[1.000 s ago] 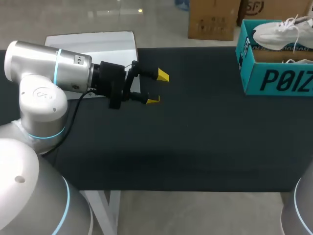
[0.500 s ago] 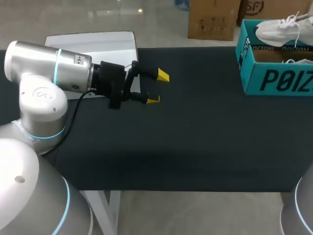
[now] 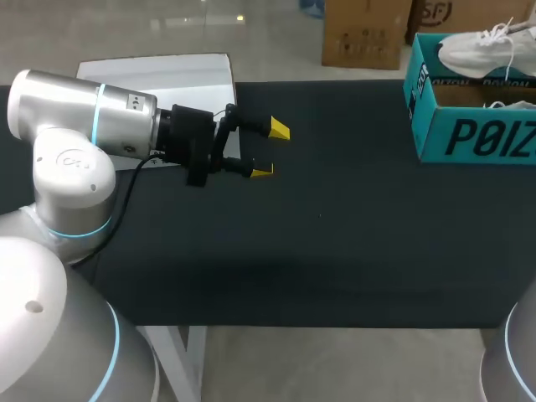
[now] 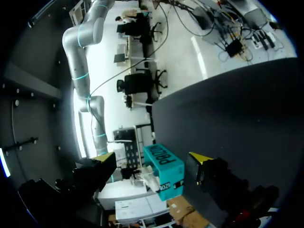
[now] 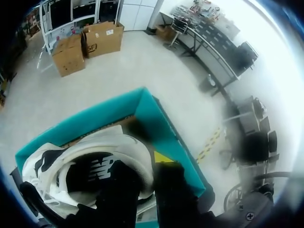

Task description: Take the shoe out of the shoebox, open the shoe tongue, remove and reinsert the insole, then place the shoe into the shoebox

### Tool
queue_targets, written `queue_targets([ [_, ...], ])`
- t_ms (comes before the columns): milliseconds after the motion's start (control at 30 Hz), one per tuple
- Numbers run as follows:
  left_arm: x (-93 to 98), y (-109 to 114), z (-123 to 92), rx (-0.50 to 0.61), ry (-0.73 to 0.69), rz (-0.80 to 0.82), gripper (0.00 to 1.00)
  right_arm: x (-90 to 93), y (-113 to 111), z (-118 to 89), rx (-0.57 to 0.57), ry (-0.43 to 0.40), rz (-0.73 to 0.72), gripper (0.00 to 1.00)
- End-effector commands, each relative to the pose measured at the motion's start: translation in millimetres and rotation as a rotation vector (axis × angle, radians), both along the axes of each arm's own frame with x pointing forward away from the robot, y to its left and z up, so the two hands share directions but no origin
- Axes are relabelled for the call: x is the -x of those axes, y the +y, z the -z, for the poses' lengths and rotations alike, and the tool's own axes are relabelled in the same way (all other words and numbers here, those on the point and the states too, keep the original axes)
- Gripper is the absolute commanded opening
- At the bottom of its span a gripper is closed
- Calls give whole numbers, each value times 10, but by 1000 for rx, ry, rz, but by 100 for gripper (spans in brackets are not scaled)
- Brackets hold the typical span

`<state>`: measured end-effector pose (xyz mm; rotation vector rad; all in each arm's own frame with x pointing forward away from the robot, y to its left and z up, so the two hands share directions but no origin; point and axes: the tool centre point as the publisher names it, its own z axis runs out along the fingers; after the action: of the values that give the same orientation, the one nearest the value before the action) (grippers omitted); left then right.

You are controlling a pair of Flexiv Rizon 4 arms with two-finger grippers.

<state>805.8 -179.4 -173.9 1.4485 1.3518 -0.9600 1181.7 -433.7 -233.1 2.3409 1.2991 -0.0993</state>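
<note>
Since a second ago the white shoe (image 3: 477,52) has shifted a little sideways; it now hangs just above the teal shoebox (image 3: 469,134), at the far right of the dark table (image 3: 335,251). The right gripper (image 5: 142,164) pinches the shoe's collar, one finger inside and one outside. I judge the putting-back step is in hand. Next the shoe must come down into the box and be let go. The left gripper (image 3: 270,151) hovers wide open, well apart.

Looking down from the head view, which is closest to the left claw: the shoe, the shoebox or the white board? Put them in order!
1. The white board, close behind the left gripper.
2. The shoebox, far off at the right.
3. The shoe, up over the shoebox's back part.
</note>
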Motion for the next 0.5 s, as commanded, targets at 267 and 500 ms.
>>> queue_targets([
  [267,0,-3,-3,-5,-1,0,100,-47,-93,373,-2,-38,2,0],
  [500,0,-3,-3,-5,-1,0,100,-19,-137,564,3,-17,1,0],
])
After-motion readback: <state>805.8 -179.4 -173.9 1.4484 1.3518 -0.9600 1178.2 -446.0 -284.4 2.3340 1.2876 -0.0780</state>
